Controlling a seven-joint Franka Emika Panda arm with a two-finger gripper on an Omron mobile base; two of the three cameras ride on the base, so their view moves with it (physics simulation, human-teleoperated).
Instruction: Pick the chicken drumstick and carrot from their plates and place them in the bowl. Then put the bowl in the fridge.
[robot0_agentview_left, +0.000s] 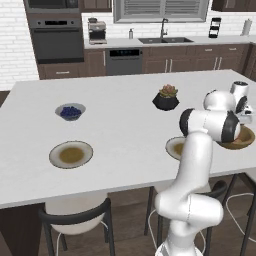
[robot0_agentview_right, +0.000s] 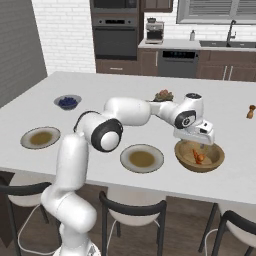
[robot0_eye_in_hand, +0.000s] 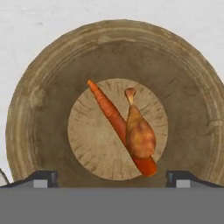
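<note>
Directly under the gripper (robot0_agentview_right: 202, 145), the bowl (robot0_agentview_right: 216, 159) already holds both foods: the carrot (robot0_eye_in_hand: 114, 118) lies across its flat bottom and the chicken drumstick (robot0_eye_in_hand: 139, 133) rests on top of it. The gripper fingers stand wide apart and hold nothing. The two plates (robot0_agentview_right: 142, 159) on the worktop (robot0_agentview_right: 125, 95), away from the gripper toward the arm's base, are bare. I judge the first part finished; what remains is to grasp the bowl and carry it to the fridge.
</note>
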